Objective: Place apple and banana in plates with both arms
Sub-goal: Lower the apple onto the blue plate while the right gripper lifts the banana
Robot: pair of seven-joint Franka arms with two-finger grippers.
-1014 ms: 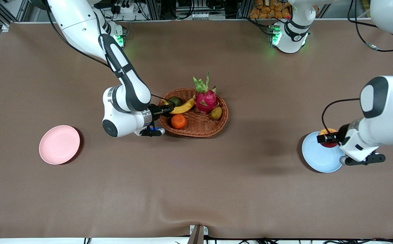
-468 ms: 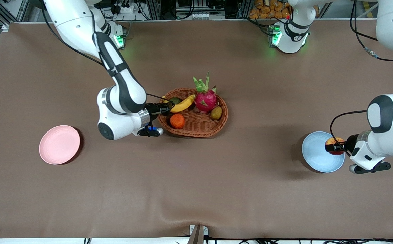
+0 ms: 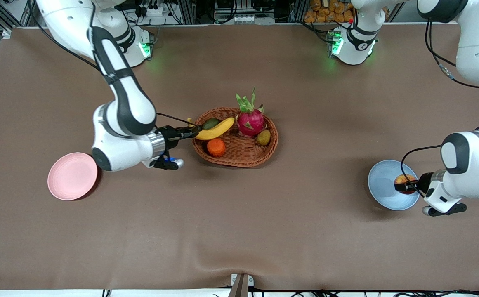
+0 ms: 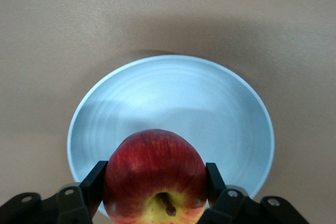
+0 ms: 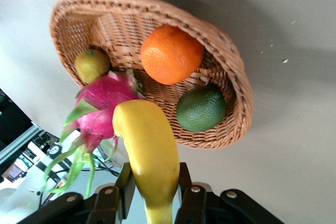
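My left gripper (image 3: 404,185) is shut on the red apple (image 3: 404,183) and holds it over the light blue plate (image 3: 383,187) at the left arm's end of the table. The left wrist view shows the apple (image 4: 155,176) between the black fingers (image 4: 94,183), above the plate (image 4: 173,103). My right gripper (image 3: 192,133) is shut on one end of the yellow banana (image 3: 216,128), held over the rim of the wicker basket (image 3: 243,156). The right wrist view shows the banana (image 5: 150,156) between the fingers (image 5: 125,187). The pale pink plate (image 3: 72,176) lies bare at the right arm's end.
The basket at the table's middle holds a pink dragon fruit (image 3: 250,119), an orange (image 3: 216,147), a green fruit (image 3: 211,123) and a small yellow-green fruit (image 3: 263,137). Brown cloth covers the table.
My right gripper has lifted the banana and drawn it out of the basket toward the pink plate. My left gripper has shifted the apple over the blue plate and lowered it.
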